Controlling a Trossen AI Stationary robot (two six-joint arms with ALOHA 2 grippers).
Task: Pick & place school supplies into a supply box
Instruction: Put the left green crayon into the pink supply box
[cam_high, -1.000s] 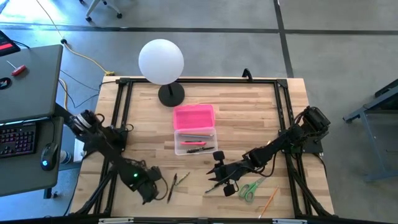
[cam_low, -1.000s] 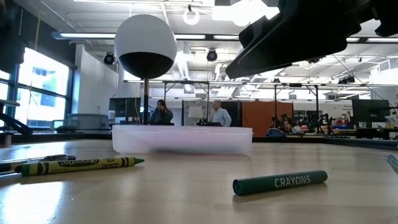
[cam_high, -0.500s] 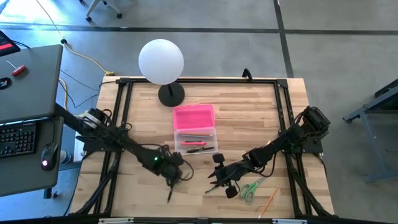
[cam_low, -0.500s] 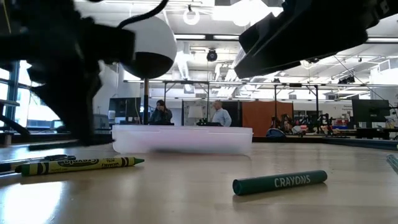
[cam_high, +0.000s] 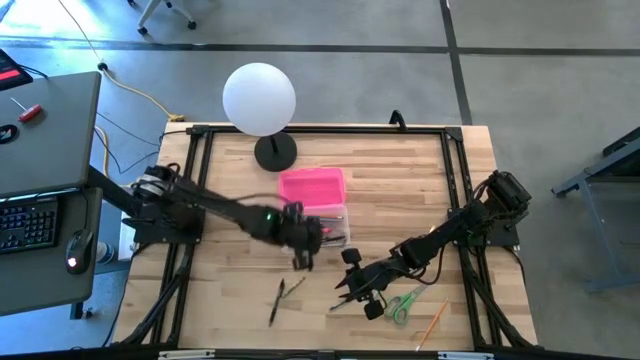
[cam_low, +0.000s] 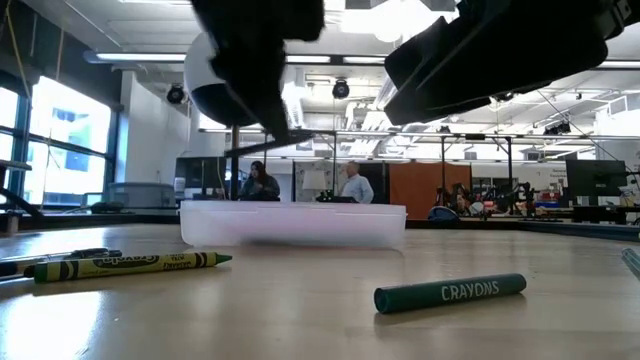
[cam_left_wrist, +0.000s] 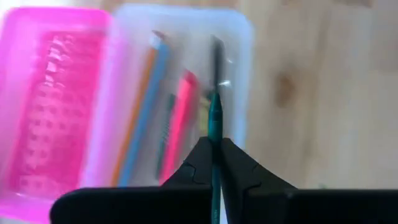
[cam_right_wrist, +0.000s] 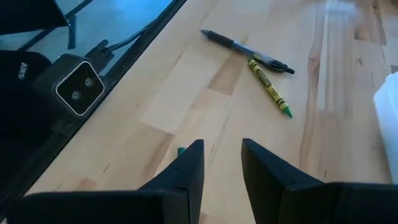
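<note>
The clear supply box (cam_high: 316, 228) stands mid-table with its pink lid (cam_high: 312, 187) lying beside its far side. It holds orange, blue, pink-red and dark sticks (cam_left_wrist: 177, 118). My left gripper (cam_high: 303, 256) hovers over the box's near edge, shut on a thin teal pen (cam_left_wrist: 214, 118). My right gripper (cam_high: 352, 290) is open and empty, low over the table right of centre. A dark green crayon (cam_low: 450, 291) lies under it, and its tip shows in the right wrist view (cam_right_wrist: 181, 151). Green-handled scissors (cam_high: 402, 303) and an orange pencil (cam_high: 432, 322) lie near the front right. My left gripper (cam_left_wrist: 214, 146) pinches the teal pen between its two fingers. The pen lies along the fingers, and its free end (cam_left_wrist: 214, 102) sticks out past the fingertips over the open box. The pen is lifted clear of the table and the box.
A black pen (cam_right_wrist: 245, 49) and a yellow-green crayon (cam_right_wrist: 272, 87) lie near the front left of centre, also in the high view (cam_high: 278, 298). A white globe lamp (cam_high: 260, 100) on a black base stands at the far edge. A black frame rail (cam_high: 190, 190) runs around the table.
My left gripper has gone from near the table's front left toward the far edge and the right, rising, and now hangs over the box's near side. It stays shut on the pen. The things on the table have kept still.
</note>
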